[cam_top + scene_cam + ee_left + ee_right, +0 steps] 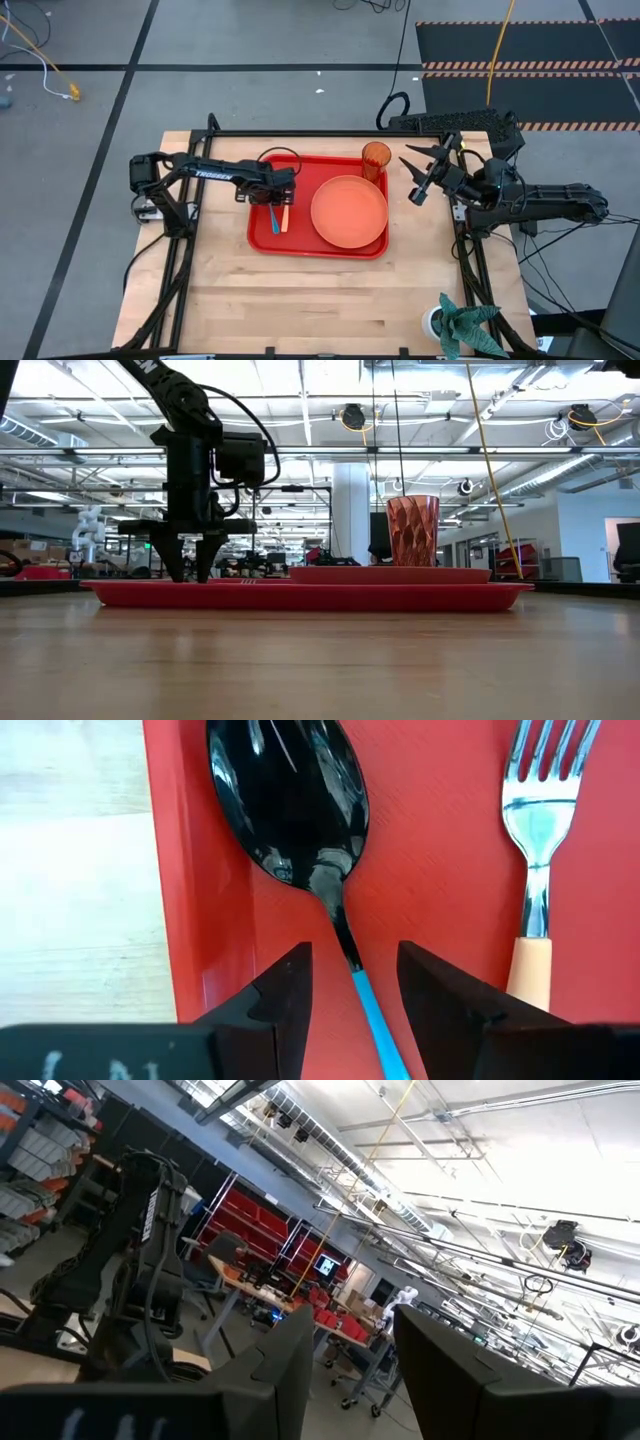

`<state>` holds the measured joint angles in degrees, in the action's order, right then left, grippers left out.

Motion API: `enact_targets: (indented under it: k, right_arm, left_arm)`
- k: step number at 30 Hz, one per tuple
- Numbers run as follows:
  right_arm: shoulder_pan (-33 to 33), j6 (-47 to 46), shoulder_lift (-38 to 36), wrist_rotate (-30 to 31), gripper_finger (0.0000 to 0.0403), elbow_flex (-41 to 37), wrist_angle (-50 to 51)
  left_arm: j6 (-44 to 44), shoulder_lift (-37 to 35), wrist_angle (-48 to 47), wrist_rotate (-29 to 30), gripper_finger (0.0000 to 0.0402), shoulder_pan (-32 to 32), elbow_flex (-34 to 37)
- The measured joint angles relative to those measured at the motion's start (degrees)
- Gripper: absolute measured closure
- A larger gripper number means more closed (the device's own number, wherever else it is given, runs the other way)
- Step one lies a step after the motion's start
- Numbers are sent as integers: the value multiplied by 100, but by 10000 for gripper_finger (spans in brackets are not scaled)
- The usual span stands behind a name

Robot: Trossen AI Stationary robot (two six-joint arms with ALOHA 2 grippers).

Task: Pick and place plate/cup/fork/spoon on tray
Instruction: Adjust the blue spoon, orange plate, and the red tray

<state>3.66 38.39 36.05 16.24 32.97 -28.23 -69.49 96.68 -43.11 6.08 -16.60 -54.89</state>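
The left gripper (352,995) hangs low over the red tray (262,236), fingers apart and straddling the spoon (300,830), whose blue handle runs lengthwise between them. The spoon lies along the tray's rim, the fork (540,850) parallel just beside it. The right gripper (418,178), fingers parted and empty, waits raised off the tray's far side.

left gripper (195,565) low over red tray (300,595), cup (412,532) upright

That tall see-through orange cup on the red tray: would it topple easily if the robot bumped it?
Probably. The translucent amber plastic cup stands taller than wide on the red rectangular tray, so a push near its rim would likely tip it. It looks thin-walled and empty, so probably light. Its smooth round sides may let it roll once down.
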Motion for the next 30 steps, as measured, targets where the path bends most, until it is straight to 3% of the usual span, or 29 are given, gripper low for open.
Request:
enact_targets:
  k: [8, 21, 30]
  right_arm:
    - [-2, 0, 0, -1, 266, 0, 0]
    - [-2, 2, 0, -1, 266, 0, 0]
    - [-2, 2, 0, -1, 266, 0, 0]
  left_arm:
    - [13, 0, -7, 0, 262, 97, 0]
    - [0, 0, -2, 16, 393, 125, -4]
    - [43, 0, 0, 44, 383, 127, -5]
